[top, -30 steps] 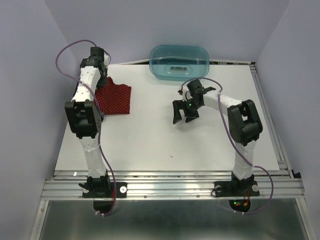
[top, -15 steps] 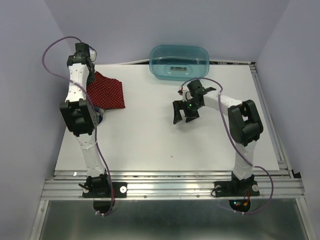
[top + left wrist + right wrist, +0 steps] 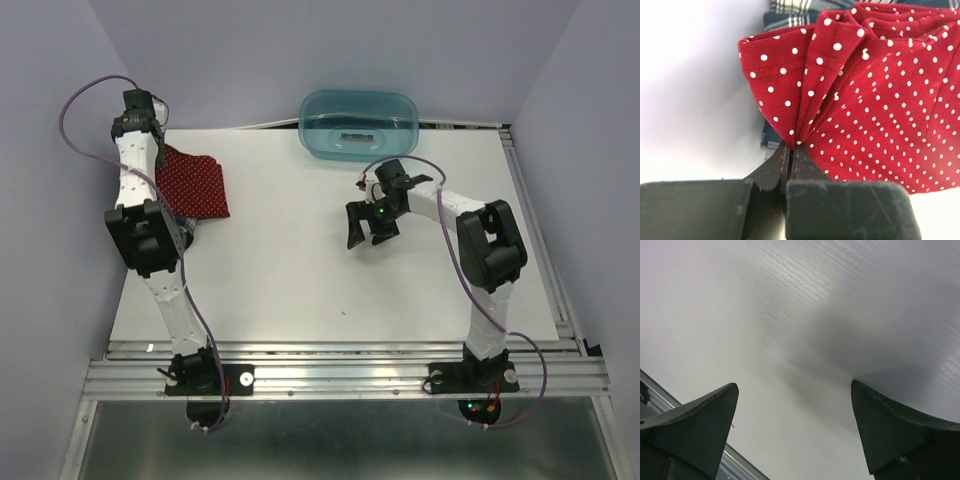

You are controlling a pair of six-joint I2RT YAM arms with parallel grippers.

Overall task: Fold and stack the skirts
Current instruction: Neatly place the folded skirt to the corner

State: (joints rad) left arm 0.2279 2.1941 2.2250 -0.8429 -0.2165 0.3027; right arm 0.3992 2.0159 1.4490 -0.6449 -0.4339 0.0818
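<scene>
two skirts heaped at the far-left edge of the table point(image 3: 300, 270), red dotted skirt point(image 3: 880, 125) on top of the plaid skirt point(image 3: 790, 7). clamped tight on a bunched fold of the red one with the left gripper point(image 3: 790, 149). spread wide over bare tabletop right of centre with the right gripper point(image 3: 795, 387), well apart from both.

We count one red dotted skirt point(image 3: 880, 115), one plaid skirt point(image 3: 787, 10), one teal tub point(image 3: 316, 136), one worktop point(image 3: 330, 275), and two arms, the left arm point(image 3: 146, 236) and the right arm point(image 3: 490, 247).
</scene>
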